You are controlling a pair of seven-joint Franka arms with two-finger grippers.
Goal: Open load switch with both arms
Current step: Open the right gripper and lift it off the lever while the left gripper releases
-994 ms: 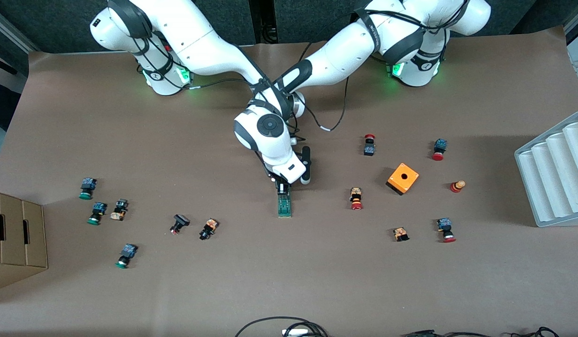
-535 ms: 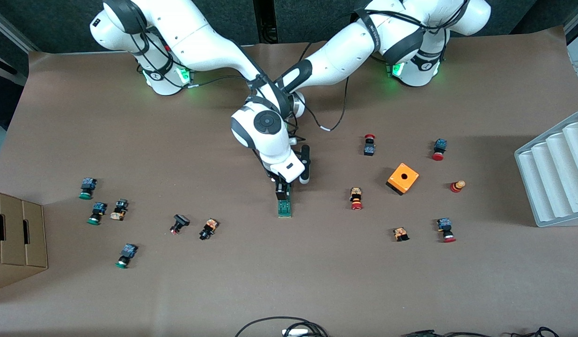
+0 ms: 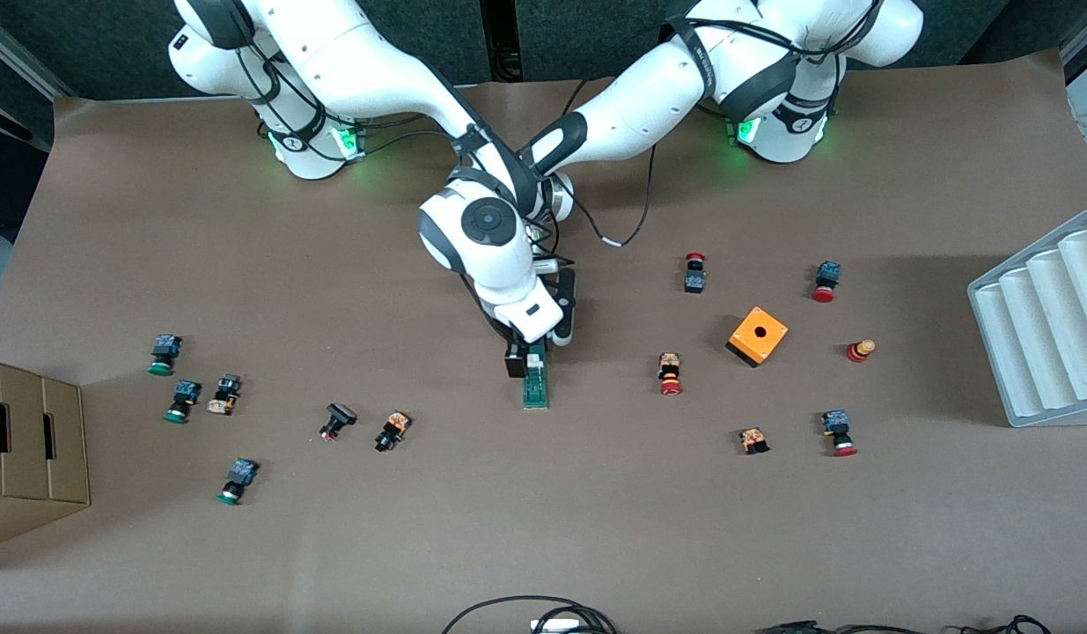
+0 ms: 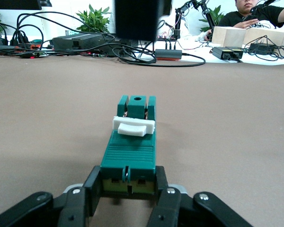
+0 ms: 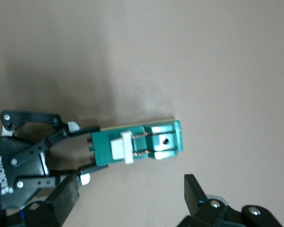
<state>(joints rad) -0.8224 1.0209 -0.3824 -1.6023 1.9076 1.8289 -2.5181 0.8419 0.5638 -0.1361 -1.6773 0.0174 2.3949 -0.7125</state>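
Near the middle of the brown table (image 3: 543, 528), the load switch (image 3: 535, 386) is lying flat, its long axis running toward and away from the front camera. Its white sliding piece (image 4: 134, 126) is sitting across the green body, nearer the end that faces the arms' bases.

The left gripper (image 4: 128, 191) is clamping the load switch — its two fingers (image 4: 95, 185) are pressing on both sides of the end that is farther from the front camera, as the left wrist view shows. In the right wrist view the same gripper is appearing with its fingers flanking that end of the green block.

The right gripper (image 5: 130, 189) is hovering just above the load switch with its jaws standing wide apart and holding nothing; the switch is not lying between its fingers (image 5: 193, 193) in the right wrist view.

Toward the left arm's end of the table, an orange cube (image 3: 758, 335) with a hole is resting among several red-capped buttons (image 3: 670, 373). Toward the right arm's end, green-capped buttons (image 3: 164, 353) are lying scattered — well apart from the switch. A grey ribbed tray (image 3: 1040, 330) and a cardboard box (image 3: 28, 449) are sitting at the table's two ends.
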